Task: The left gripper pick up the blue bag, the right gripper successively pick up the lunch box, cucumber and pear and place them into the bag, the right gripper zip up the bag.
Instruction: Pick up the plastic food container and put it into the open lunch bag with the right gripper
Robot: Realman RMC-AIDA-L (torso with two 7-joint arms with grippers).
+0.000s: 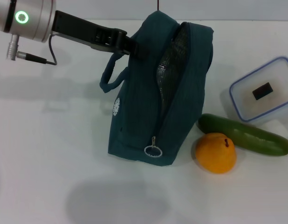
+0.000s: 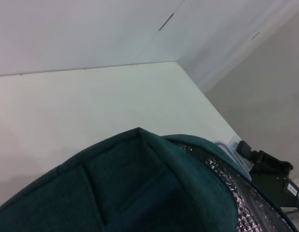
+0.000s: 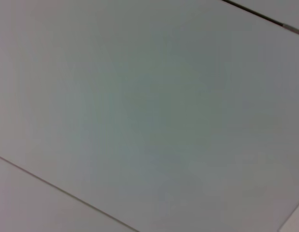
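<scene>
Probably a robot lab or test cell: a bare white table [image 1: 51,154] against plain white walls [image 2: 91,29].

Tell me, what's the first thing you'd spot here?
The blue bag stands mid-table, its top gaping open on silver lining, with the left gripper at its upper left edge. To its right lie the bright orange pear, the cucumber and the lunch box.
</scene>
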